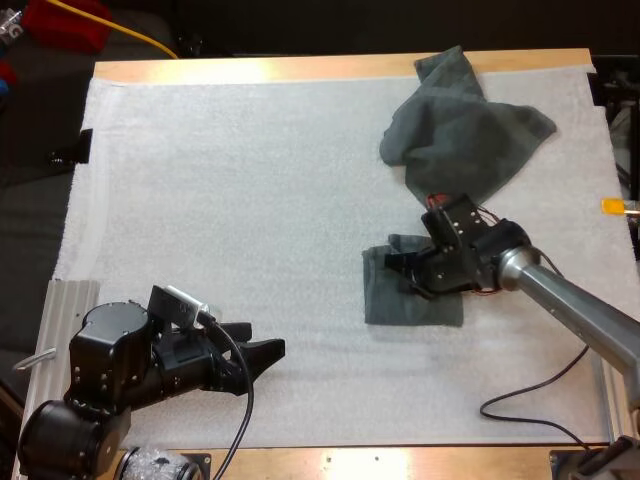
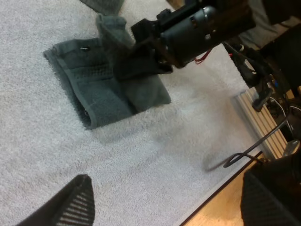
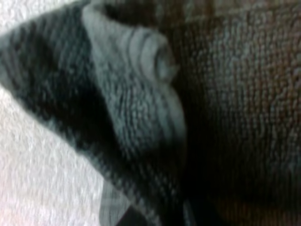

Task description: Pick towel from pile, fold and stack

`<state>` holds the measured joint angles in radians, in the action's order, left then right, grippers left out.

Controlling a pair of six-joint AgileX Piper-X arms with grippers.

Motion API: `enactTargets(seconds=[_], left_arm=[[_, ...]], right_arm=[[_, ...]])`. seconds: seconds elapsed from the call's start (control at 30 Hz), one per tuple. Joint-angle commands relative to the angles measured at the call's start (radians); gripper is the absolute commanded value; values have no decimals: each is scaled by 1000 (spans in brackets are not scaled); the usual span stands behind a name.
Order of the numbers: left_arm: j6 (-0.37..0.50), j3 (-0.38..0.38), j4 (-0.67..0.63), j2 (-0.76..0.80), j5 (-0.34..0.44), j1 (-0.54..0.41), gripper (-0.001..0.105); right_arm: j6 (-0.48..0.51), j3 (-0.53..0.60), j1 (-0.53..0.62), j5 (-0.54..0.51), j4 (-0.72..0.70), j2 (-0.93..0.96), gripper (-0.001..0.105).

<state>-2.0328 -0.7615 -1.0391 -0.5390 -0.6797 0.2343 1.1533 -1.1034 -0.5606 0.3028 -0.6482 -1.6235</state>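
Ribbed dark grey-green terry cloth lies closest to the right wrist camera, a rolled lip of it standing beside a patch of white fuzzy cloth mat (image 3: 28, 179). It is most likely part of the folded dark grey-green towel (image 1: 395, 305).

That towel lies flat on the mat, right of centre, with one flap raised at its far edge. The right gripper (image 1: 400, 265) is down on top of it, and it cannot be told whether it pinches the cloth or only presses on it. Behind it, the crumpled dark grey-green towel (image 1: 460, 130) sits heaped at the mat's far right, its near edge just beyond the right arm's wrist. The left gripper (image 1: 268, 352) is raised high near the front of the wooden bench (image 1: 330, 68), spread wide, holding nothing, well apart from both towels.

The step appears to be finishing the fold. To do it well, the robot would lay the raised flap square with the edges beneath and press the crease. It would then lift straight up so no cloth drags, without snagging the heap behind.
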Motion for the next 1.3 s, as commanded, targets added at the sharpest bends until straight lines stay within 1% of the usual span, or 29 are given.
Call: enactTargets(seconds=[0.0, 0.3, 0.37, 0.47, 0.57, 0.63, 0.73, 0.8, 0.93, 1.0, 1.2, 1.27], left_arm=[[-1, -6, 4, 3, -12, 4, 63], [-1, -6, 4, 3, -12, 4, 63], [-1, -6, 4, 3, -12, 4, 63], [-1, -6, 4, 3, -12, 4, 63], [-1, -6, 4, 3, -12, 4, 63], [-1, -6, 4, 3, -12, 4, 63], [-1, -6, 4, 3, -12, 4, 63], [-1, -6, 4, 3, -12, 4, 63], [4, -6, 4, 3, -12, 4, 63], [8, -6, 4, 3, -12, 4, 63], [16, -6, 4, 3, -12, 4, 63], [16, -6, 4, 3, -12, 4, 63]], right_arm=[[-14, -6, -3, 15, 8, -10, 2], [-37, -6, -3, 10, 64, -71, 2], [-37, -6, -3, 3, 71, -79, 4], [-37, -6, -3, 0, 79, -84, 15], [-37, -6, -3, 0, 95, -83, 32], [-31, -6, -3, 23, 100, -83, 44], [-9, -6, -3, 54, 105, -75, 55], [-4, -6, -3, 62, 112, -64, 57], [38, -6, -3, 62, 121, -14, 57], [41, -6, -3, 62, 119, 6, 57], [39, -4, -9, 121, 85, 24, 57], [40, -4, -24, 126, 69, 24, 57]])
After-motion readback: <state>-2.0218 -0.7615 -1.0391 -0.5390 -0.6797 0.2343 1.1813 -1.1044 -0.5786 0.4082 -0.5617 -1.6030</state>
